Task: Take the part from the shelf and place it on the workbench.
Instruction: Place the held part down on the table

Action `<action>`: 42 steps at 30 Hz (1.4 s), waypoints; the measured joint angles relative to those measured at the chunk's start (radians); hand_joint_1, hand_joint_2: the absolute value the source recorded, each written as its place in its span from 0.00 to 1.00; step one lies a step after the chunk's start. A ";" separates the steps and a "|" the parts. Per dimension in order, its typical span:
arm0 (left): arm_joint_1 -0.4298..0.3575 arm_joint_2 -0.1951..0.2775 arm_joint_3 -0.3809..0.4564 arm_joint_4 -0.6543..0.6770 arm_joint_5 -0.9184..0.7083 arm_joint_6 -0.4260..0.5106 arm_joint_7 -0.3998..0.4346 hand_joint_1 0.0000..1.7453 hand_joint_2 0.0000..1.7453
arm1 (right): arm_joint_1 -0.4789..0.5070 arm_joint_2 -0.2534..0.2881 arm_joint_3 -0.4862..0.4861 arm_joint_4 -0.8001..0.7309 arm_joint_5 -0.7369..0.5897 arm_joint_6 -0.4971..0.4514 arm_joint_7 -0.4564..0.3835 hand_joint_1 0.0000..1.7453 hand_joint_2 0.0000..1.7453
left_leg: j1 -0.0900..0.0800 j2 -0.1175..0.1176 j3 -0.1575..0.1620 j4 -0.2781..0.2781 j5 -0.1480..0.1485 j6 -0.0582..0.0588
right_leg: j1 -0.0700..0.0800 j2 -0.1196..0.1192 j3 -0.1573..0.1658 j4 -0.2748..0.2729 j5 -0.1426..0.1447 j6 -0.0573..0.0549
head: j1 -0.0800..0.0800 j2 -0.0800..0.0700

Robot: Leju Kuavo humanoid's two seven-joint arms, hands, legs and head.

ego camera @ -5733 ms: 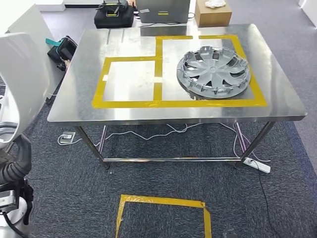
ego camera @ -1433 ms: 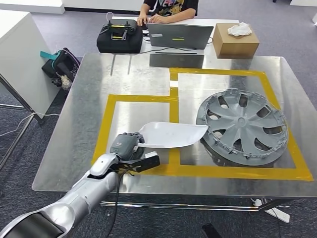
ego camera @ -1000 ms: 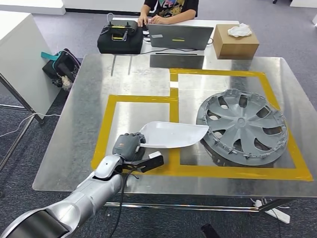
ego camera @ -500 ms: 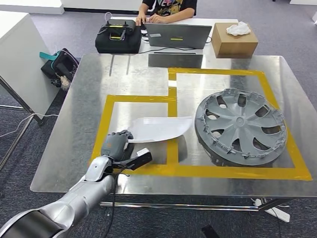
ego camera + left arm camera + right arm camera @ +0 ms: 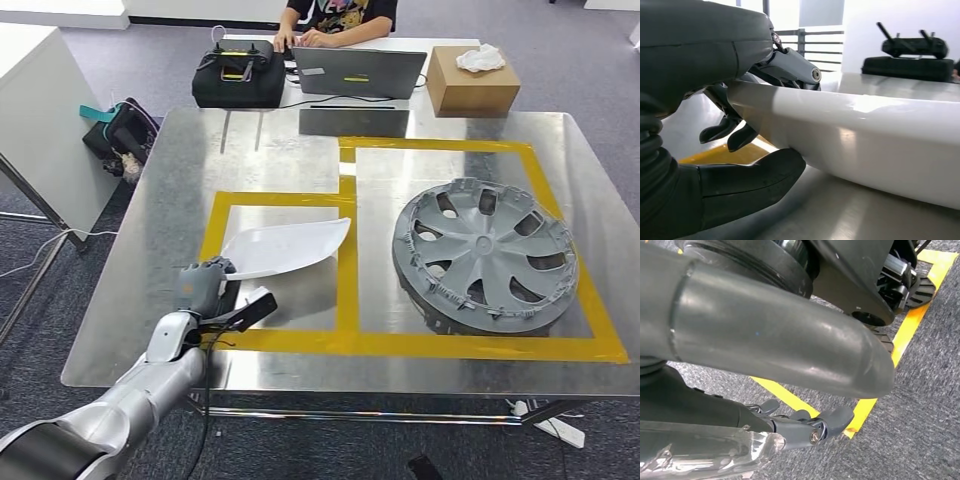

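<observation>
The part is a white, curved, leaf-shaped plastic shell (image 5: 283,248). My left hand (image 5: 202,285) grips it by its near end, thumb below and fingers on top. The shell hangs low over the left yellow-taped rectangle (image 5: 214,228) of the steel workbench (image 5: 170,180), and its shadow falls on the metal beneath. In the left wrist view the white shell (image 5: 874,135) runs away from my left hand (image 5: 734,75) just above the tabletop. My right hand (image 5: 798,427) hangs by the carpet floor with its fingers loosely apart and nothing in them.
A grey wheel cover (image 5: 483,255) lies in the right taped rectangle. Beyond the bench's far edge are a laptop (image 5: 358,72), a black case (image 5: 240,72) and a cardboard box (image 5: 472,80), with a person (image 5: 332,15) seated there. A white cabinet (image 5: 38,110) and a bag (image 5: 121,130) stand at the left.
The view closed in on the workbench. In the last second my left hand carried the white shell to the left, its far tip going from beside the wheel cover to the middle tape.
</observation>
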 joint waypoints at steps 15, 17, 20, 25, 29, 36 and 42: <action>-0.002 0.035 0.007 0.004 -0.015 -0.005 0.018 0.25 1.00 | 0.000 0.000 0.000 0.000 -0.006 0.002 -0.002 0.00 0.00 | 0.000 0.000 0.001 -0.001 0.001 -0.001 | 0.000 0.000 0.001 0.000 0.001 -0.001 | 0.000 0.000; -0.002 0.038 0.008 0.006 -0.018 -0.015 0.016 0.00 1.00 | 0.001 0.000 0.000 0.000 -0.007 0.002 -0.002 0.00 0.00 | 0.000 0.000 0.002 -0.001 0.001 -0.001 | 0.000 0.000 0.001 0.000 0.001 -0.001 | 0.000 0.000; -0.006 0.040 0.018 0.007 -0.022 -0.034 0.005 0.00 1.00 | 0.001 0.000 0.000 0.000 -0.008 0.002 -0.004 0.00 0.00 | 0.000 0.000 0.003 -0.001 0.001 -0.001 | 0.000 -0.001 0.001 0.000 0.000 -0.001 | 0.000 0.000; -0.017 0.039 0.033 0.007 -0.032 -0.036 -0.006 0.00 1.00 | 0.000 0.000 0.000 0.000 -0.011 0.001 -0.007 0.00 0.00 | 0.000 0.000 0.004 -0.001 0.001 -0.001 | 0.000 -0.001 0.003 0.000 0.000 -0.001 | 0.000 0.000; -0.020 0.034 0.046 0.007 -0.027 -0.033 -0.052 0.00 1.00 | 0.001 0.000 0.000 0.000 -0.014 0.001 -0.008 0.00 0.00 | 0.000 0.000 0.004 -0.001 0.001 -0.001 | 0.000 -0.001 0.003 0.000 0.000 -0.001 | 0.000 0.000; -0.005 0.011 0.103 0.007 0.027 -0.008 -0.199 0.00 1.00 | 0.007 0.000 0.000 0.000 -0.023 0.000 -0.015 0.00 0.00 | 0.000 0.000 0.004 -0.001 0.001 -0.001 | -0.001 -0.001 0.003 0.000 0.000 -0.001 | 0.000 0.000; 0.000 -0.002 0.123 0.006 0.034 -0.004 -0.250 0.00 0.00 | 0.008 0.000 0.000 0.000 -0.025 0.000 -0.020 0.00 0.00 | 0.000 0.000 0.003 -0.001 0.001 -0.001 | -0.001 -0.001 0.002 0.000 0.000 -0.001 | 0.000 0.000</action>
